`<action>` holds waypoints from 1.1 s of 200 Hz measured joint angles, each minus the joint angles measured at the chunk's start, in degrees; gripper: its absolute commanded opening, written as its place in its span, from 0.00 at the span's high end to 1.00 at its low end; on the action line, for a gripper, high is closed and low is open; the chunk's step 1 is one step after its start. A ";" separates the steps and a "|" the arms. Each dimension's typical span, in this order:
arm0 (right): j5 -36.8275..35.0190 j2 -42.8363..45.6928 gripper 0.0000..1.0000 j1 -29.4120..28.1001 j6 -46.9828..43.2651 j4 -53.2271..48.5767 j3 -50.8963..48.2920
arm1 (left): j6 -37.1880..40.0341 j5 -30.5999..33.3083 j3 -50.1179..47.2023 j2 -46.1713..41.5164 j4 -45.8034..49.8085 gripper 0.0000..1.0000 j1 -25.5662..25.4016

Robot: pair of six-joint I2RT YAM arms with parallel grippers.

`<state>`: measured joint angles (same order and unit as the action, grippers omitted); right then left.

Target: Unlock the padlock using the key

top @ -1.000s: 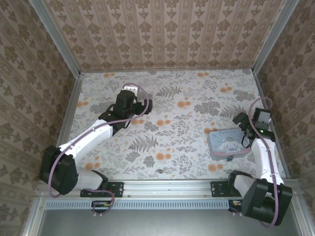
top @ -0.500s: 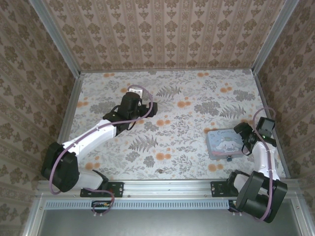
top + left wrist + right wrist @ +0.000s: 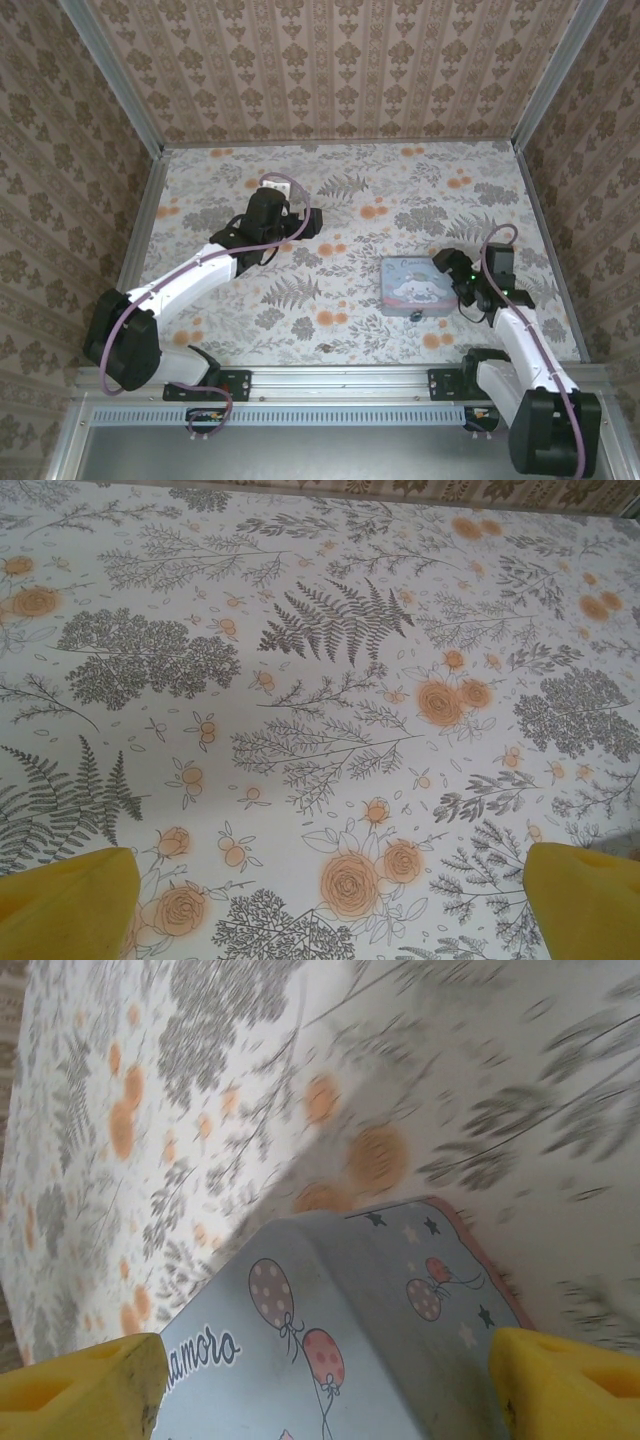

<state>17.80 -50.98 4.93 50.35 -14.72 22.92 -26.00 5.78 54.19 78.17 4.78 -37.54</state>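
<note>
A pale blue rectangular tin (image 3: 413, 284) (image 3: 350, 1290) printed with balloons lies at the right of the table. The tiny teal padlock (image 3: 416, 316) hangs at the tin's near edge. My right gripper (image 3: 463, 285) (image 3: 325, 1390) reaches over the tin's right end, and its yellow fingers (image 3: 80, 1385) press against the tin's two sides. My left gripper (image 3: 277, 192) (image 3: 330, 910) hovers open over bare floral cloth at the middle left, with nothing between its fingers. A tiny dark speck (image 3: 322, 348) lies near the front rail, too small to tell whether it is the key.
The floral tablecloth (image 3: 380, 200) is fenced by patterned walls at the back and both sides. A metal rail (image 3: 340, 375) with the arm bases runs along the near edge. The right wrist view is blurred by motion.
The right arm swung in from the right wall, its jaws narrowed onto the tin, and tin and padlock slid left and turned. The left gripper crept slightly forward, still open.
</note>
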 measured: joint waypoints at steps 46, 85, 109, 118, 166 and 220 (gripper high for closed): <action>-2.86 -7.85 0.15 -10.64 6.10 7.30 1.03 | -1.38 -0.02 -0.90 0.00 -0.07 0.00 0.00; -5.01 -13.55 0.15 -17.94 8.83 11.52 5.16 | -2.78 -0.46 -2.27 0.00 -0.07 0.00 0.00; -6.01 -17.51 0.15 -21.53 9.92 13.94 8.15 | -3.63 -0.81 -2.73 0.00 -0.11 0.00 0.00; -6.19 -19.10 0.15 -22.88 10.08 14.91 9.18 | -4.11 -0.98 -2.84 0.00 -0.09 0.00 0.00; -8.20 -20.98 0.14 -24.59 9.53 16.00 10.05 | -8.31 -3.54 -5.77 0.00 -0.24 0.00 -0.17; -9.77 -18.62 0.15 -24.57 4.00 12.44 9.94 | -14.80 -8.70 -7.74 0.72 -2.14 0.00 -5.33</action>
<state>8.03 -69.60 -19.64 54.35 -2.28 32.86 -40.80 -2.92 46.46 78.89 2.63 -42.87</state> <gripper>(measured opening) 0.856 0.999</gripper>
